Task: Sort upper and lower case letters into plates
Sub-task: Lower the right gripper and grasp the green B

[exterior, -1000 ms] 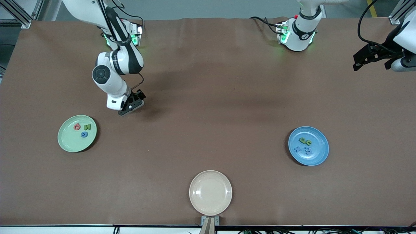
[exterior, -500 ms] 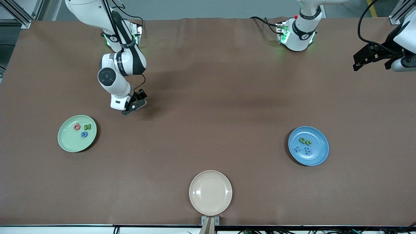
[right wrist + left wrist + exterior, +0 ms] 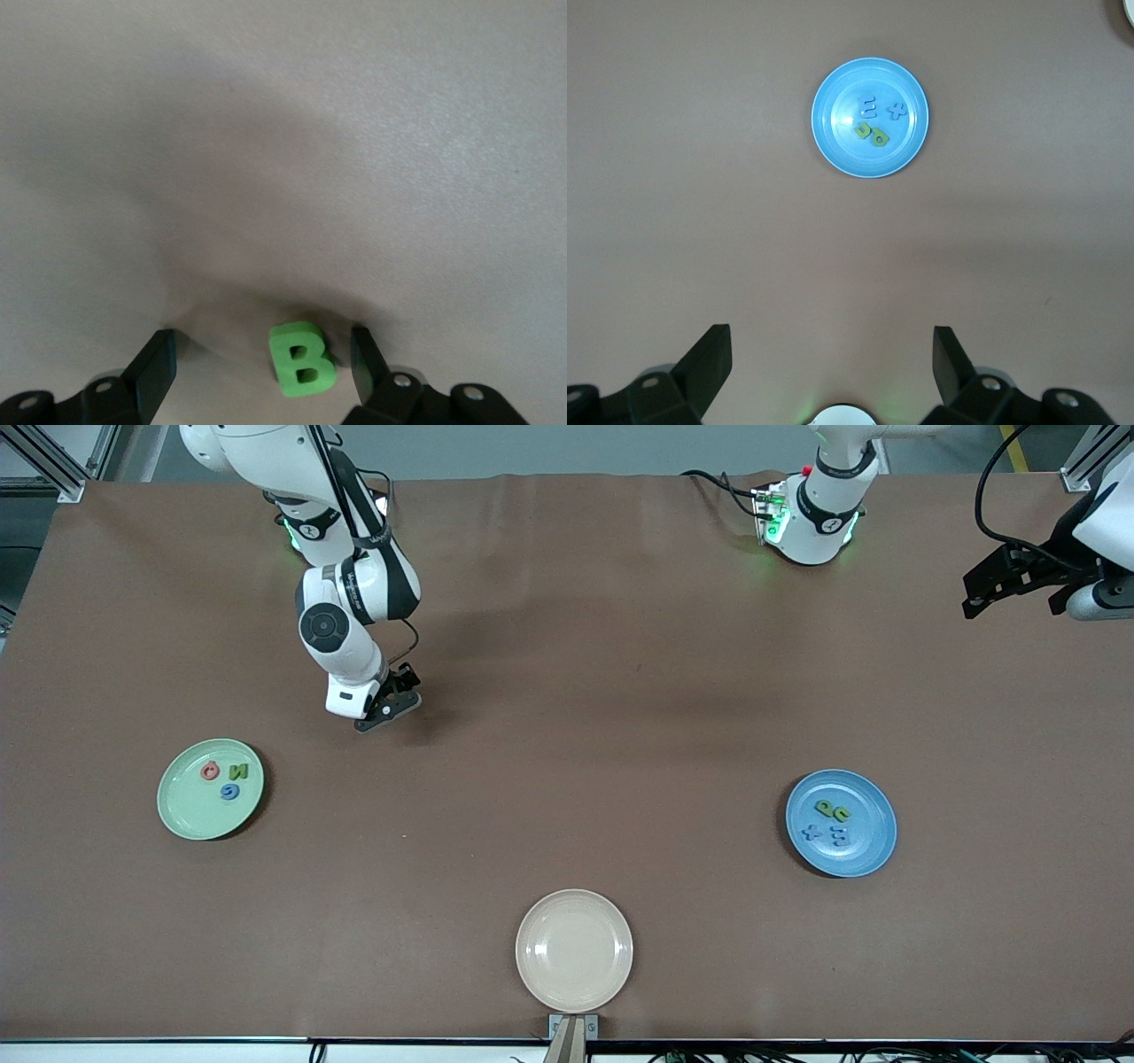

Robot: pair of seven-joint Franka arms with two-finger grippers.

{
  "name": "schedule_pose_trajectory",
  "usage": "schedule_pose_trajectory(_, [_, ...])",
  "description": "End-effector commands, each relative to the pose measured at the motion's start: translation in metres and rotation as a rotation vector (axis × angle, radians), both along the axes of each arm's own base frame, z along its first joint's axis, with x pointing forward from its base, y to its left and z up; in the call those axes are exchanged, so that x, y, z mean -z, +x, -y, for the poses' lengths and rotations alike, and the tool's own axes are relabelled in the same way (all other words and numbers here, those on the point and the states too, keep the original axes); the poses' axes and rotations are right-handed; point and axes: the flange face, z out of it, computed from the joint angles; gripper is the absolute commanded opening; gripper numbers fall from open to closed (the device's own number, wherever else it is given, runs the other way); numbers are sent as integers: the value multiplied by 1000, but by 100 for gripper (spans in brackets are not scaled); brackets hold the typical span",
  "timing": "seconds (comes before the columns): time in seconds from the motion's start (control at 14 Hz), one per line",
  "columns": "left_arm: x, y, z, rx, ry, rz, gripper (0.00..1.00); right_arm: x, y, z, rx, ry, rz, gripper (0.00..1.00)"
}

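Right end effector (image 3: 266, 354) open low over tabletop (image 3: 283, 133), green B (image 3: 301, 359) between its fingers | left end effector (image 3: 833, 363) open, waiting.

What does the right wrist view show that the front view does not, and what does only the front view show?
Only the right wrist view shows a green letter B lying on the table between the open fingers of the right tool. Only the front view shows the pale green plate with three letters, the blue plate with four letters, the cream plate, and the left tool, which waits at the left arm's end of the table. Both views show the brown table and the right tool.
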Motion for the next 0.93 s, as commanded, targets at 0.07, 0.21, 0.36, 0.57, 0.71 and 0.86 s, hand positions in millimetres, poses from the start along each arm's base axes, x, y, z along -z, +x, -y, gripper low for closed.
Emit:
schedule_pose_trajectory(0.07, [-3,-1,-1,5,-21,12,100,4,1,13,33,-4,0,89])
schedule_pose_trajectory(0.21, [-2,-1,-1,5,-21,11,100,5,2,18,44,-7,-4,84])
schedule_pose_trajectory(0.36, [-2,-1,-1,5,-21,11,100,6,3,20,48,-8,-5,71])
schedule_pose_trajectory(0.57, [-2,-1,-1,5,-21,11,100,6,4,26,62,-8,-11,62])
schedule_pose_trajectory(0.71, [-1,0,-1,5,-21,11,100,6,6,32,74,-8,-12,58])
schedule_pose_trajectory(0.86, [0,1,-1,5,-21,9,100,6,6,33,78,-8,-12,50])
